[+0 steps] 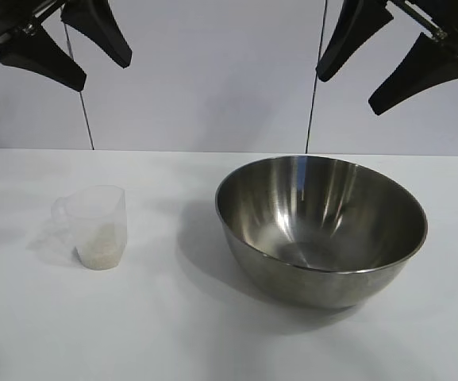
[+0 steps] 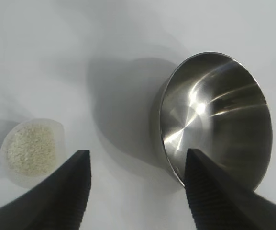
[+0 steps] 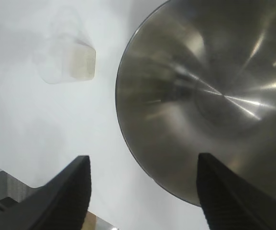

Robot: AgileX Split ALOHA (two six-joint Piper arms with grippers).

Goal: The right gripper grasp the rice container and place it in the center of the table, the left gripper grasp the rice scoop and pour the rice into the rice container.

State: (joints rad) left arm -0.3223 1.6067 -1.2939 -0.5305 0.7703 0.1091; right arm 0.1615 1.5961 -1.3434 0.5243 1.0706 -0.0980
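Exterior view shows both hands, right hand (image 1: 383,57) and left hand (image 1: 74,51), spread apart and empty above the table (image 1: 173,333); the right should descend onto the bowl (image 1: 321,228) rim squarely.

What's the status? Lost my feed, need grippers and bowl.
Left gripper and right gripper open, high, empty. Rice container empty, right of center. Rice scoop loaded with rice, untouched. Nothing blocking.

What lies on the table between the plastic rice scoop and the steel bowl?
Nothing: only bare white table separates the small clear plastic rice scoop from the large shiny steel bowl, plainest in the exterior view.
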